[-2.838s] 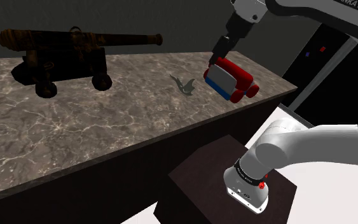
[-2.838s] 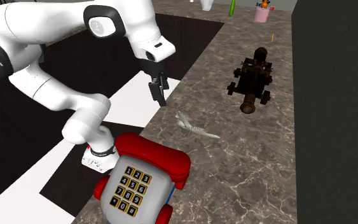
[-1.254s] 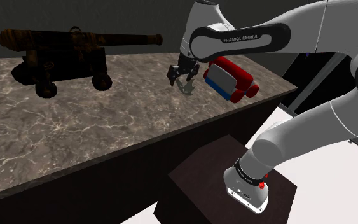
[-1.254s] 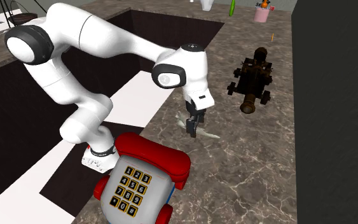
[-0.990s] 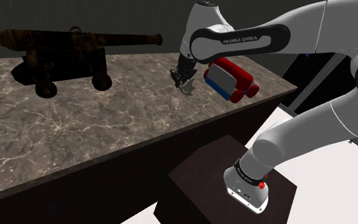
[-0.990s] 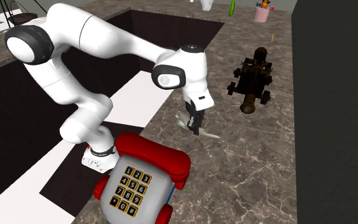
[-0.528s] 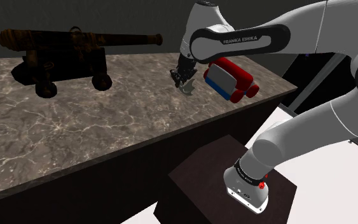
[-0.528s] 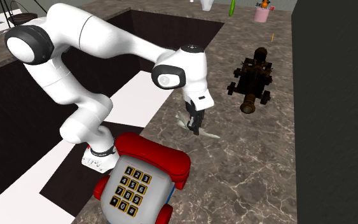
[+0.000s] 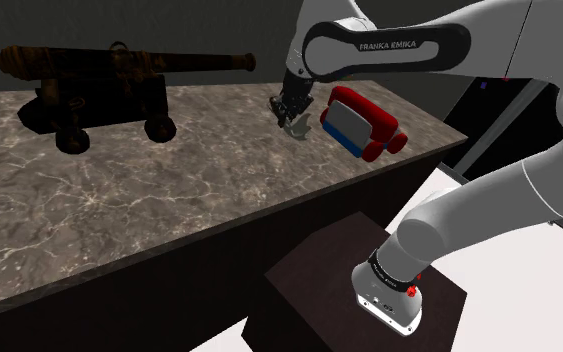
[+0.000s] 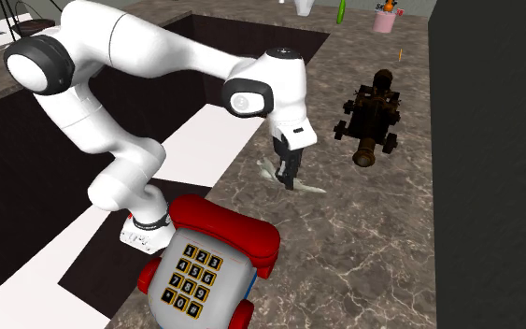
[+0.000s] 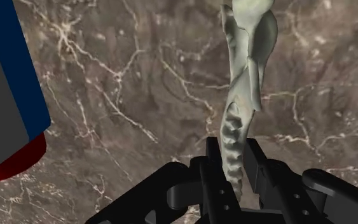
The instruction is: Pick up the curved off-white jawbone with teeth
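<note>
The jawbone is pinched at its toothed end between the gripper's fingers and is held, seemingly just clear, over the counter.

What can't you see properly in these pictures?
1. Wrist view: the jawbone has its toothed end in view between the fingers of the gripper; its far end is cut off by the edge.
2. Shoulder view: the gripper covers most of the jawbone.
3. Second exterior view: the lower edge cuts off the toy phone at its base.
4. Second exterior view: the far pink thing is too small to name.
</note>
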Robot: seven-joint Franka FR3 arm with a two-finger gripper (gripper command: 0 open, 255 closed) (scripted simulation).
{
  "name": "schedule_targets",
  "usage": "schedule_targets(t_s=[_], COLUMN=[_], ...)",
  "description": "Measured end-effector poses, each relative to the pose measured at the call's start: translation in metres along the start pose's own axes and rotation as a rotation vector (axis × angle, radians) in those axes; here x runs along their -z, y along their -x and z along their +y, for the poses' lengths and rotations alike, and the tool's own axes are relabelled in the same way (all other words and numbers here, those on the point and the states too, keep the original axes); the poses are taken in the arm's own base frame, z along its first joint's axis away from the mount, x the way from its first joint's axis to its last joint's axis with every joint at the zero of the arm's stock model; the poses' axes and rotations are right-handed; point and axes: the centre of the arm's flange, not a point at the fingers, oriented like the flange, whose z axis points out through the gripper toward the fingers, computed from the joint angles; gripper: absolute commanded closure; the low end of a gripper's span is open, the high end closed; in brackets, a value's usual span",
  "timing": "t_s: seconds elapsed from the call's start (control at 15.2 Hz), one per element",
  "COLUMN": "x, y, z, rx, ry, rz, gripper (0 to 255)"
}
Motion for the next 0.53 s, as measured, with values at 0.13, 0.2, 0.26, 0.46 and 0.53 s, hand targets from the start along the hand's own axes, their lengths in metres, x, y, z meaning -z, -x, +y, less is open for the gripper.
schedule_targets(t_s=[0.13,0.2,0.26,0.46,0.53], x=[0.011,0.016,0.021,0.038,0.041], y=[-0.001,-0.003,-0.004,-0.007,-0.007], z=[0.001,0.003,0.002,0.004,0.003], rx=[0.000,0.000,0.000,0.000,0.000], ry=[0.000,0.000,0.000,0.000,0.000], rz=[0.000,0.000,0.000,0.000,0.000], gripper=[255,255,255,255,255])
